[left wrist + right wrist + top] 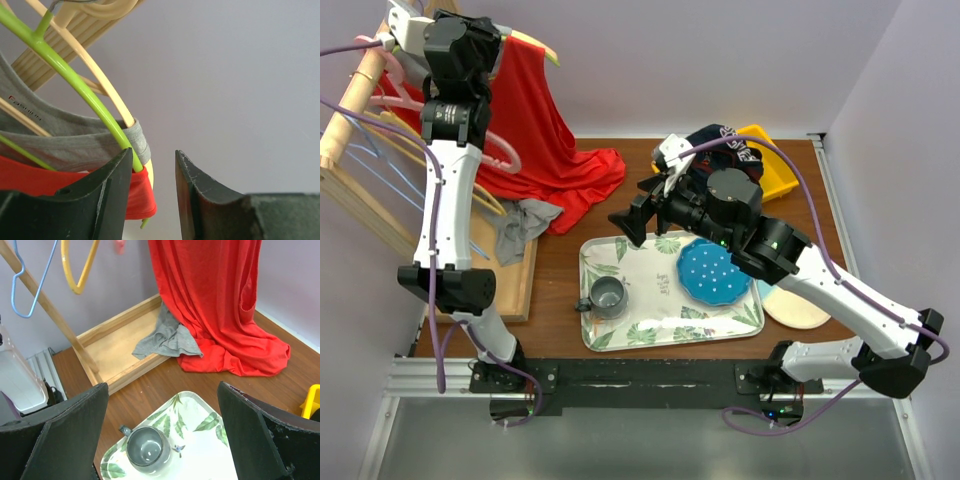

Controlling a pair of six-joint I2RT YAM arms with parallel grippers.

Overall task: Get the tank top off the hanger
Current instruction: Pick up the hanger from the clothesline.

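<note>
Two hands differ: the left hand [152, 161] stands partly open at the far-left rack [350, 92], jaws beside the green hanger [75, 80] tip, gripping nothing. The red tank top [535, 110] hangs there, trailing onto the desk [620, 215]. The right hand [161, 387] is spread wide, empty, above the tray [650, 300].

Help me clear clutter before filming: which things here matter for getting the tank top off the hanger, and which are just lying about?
Job: red garment, grey top, green hanger, left gripper.
Lying about: tray, mug, blue plate, yellow bin.
</note>
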